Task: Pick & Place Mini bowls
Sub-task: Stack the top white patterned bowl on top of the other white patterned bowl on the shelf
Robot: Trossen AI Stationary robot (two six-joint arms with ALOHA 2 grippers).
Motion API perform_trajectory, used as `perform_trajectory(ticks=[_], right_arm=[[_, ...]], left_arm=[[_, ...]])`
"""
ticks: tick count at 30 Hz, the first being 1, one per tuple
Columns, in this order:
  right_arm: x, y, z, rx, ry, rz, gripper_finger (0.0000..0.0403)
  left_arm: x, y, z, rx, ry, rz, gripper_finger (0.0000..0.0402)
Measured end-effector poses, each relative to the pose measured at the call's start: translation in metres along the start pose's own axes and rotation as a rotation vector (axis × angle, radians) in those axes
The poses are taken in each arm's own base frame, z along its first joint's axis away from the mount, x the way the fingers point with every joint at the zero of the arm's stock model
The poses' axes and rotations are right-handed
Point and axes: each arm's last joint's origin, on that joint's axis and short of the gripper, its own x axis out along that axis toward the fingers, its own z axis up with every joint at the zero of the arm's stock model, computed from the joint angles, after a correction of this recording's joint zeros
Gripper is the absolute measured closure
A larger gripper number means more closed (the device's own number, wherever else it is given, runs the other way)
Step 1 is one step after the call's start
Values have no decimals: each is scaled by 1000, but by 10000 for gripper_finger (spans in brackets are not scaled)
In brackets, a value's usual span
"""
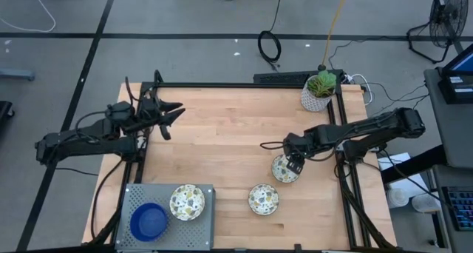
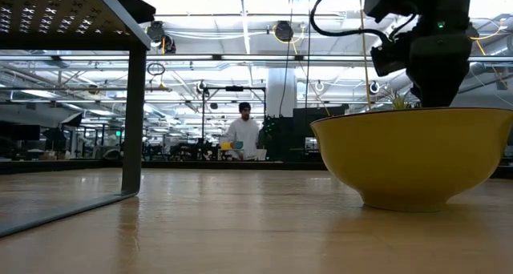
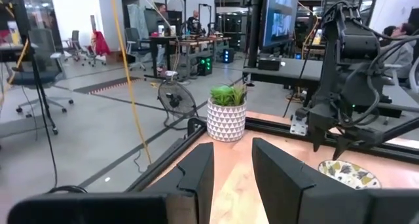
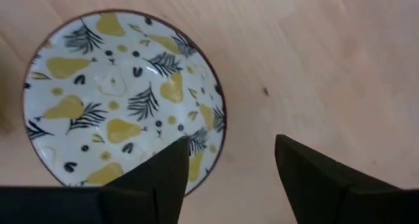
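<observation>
Just in front of the white plant pot [image 1: 318,96], the right gripper [image 1: 294,164] hangs with its fingers half open and empty, straddling the rim of a pear-patterned bowl [image 1: 284,169]. Further from the pot, a second patterned bowl [image 1: 263,199] sits on the table, while a third [image 1: 187,202] and a blue bowl [image 1: 148,220] rest on the grey tray [image 1: 133,197]. Across the table from the pot, the left gripper [image 1: 168,117] waits with fingers partly open, holding nothing.

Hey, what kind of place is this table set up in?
Probably a robotics lab or workshop: rows of workbenches and metal frames under strip lights, a person at a bench, office chairs and a floor fan nearby.
</observation>
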Motion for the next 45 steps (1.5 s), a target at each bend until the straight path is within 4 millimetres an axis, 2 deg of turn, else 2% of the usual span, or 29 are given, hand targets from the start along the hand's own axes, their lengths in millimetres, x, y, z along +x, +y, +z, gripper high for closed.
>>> perform_trajectory(ticks=[22, 34, 45], right_arm=[[29, -3, -7, 33, -43, 66, 193], [30, -3, -7, 33, -47, 66, 193], [30, -3, -7, 40, -50, 62, 193]], left_arm=[[4, 0, 6, 90, -66, 8, 293], [14, 0, 5, 109, -65, 61, 293], [14, 0, 7, 95, -81, 73, 293]])
